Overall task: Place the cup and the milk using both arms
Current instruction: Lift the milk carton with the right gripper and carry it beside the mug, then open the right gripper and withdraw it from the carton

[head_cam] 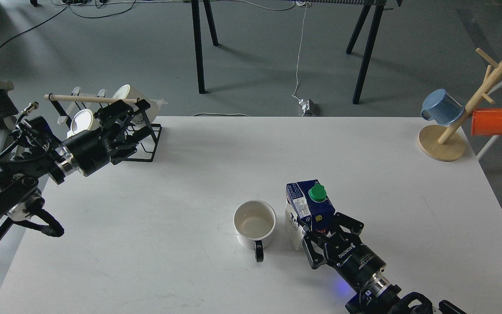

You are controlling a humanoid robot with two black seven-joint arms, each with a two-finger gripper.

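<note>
Nearest, the right tool (320, 233) is reaching in from the bottom edge, its fingers sitting on either side of the milk (308, 209) and pinching it; the carton is standing upright on the white surface (155, 244). Just beside it to the left, apart from it, the cup (254, 224) is resting upright with its black handle pointing toward the near edge. Farther back at the left, the left tool (122, 126) is hovering in front of a black wire rack (146, 144) holding white mugs (81, 123); I cannot tell whether its fingers are spread. At the far right corner, a wooden mug tree (445, 139) is carrying a blue mug (442, 107) and an orange mug (489, 121).
</note>
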